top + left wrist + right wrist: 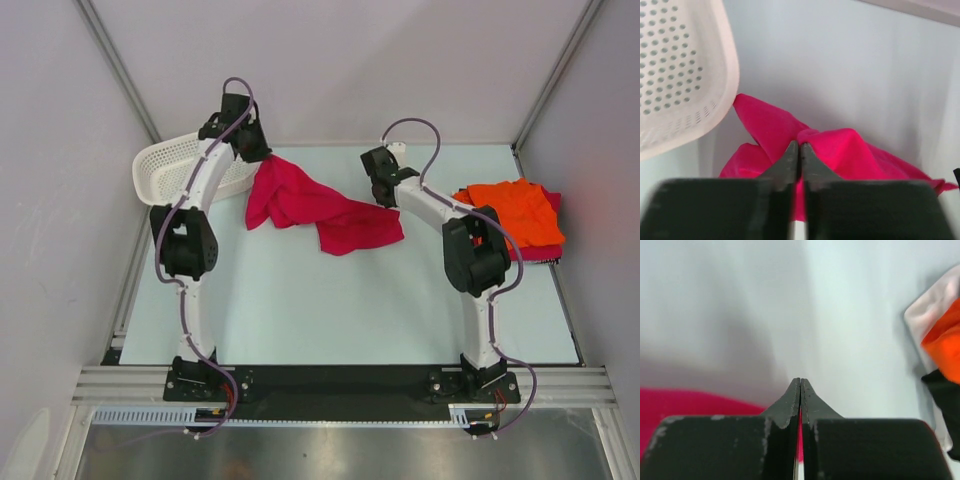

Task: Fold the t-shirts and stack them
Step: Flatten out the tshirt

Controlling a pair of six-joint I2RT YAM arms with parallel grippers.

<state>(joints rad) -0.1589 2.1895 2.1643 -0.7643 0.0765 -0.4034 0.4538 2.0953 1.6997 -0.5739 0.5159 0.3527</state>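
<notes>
**Left gripper pinched on the loose crimson tee: spreading step**

Position: the crimson t-shirt (310, 205) lies crumpled on the table (300, 310) toward 12 o'clock, between the two arms. One end is lifted at about 11 o'clock and the other trails toward 1 o'clock.

Left gripper (799, 146): its fingers are pressed together with crimson cloth bunched at the tips. It pinches the shirt's raised end, just beside the white mesh basket (165, 165) at 10 o'clock.

Right gripper (800, 382): its fingers are pressed together with a thin crimson line showing between them. The top view puts it at the shirt's 1 o'clock edge. I cannot tell whether any cloth is caught, or how much.

Stack: the orange t-shirt (515, 210) lies folded at 3 o'clock on a second crimson t-shirt (540, 254), whose edge peeks out beneath it.

Judgement: two shirts look done, and this third one is held at its left end, and possibly at its right, to open it flat before folding.

Next move calls for making sure the right gripper has hold of the cloth, then lifting both ends and drawing them apart toward 9 and 3 o'clock until the cloth hangs smooth. It can then be laid on the bare surface toward 6 o'clock. Any right-hand hold may slip.
</notes>
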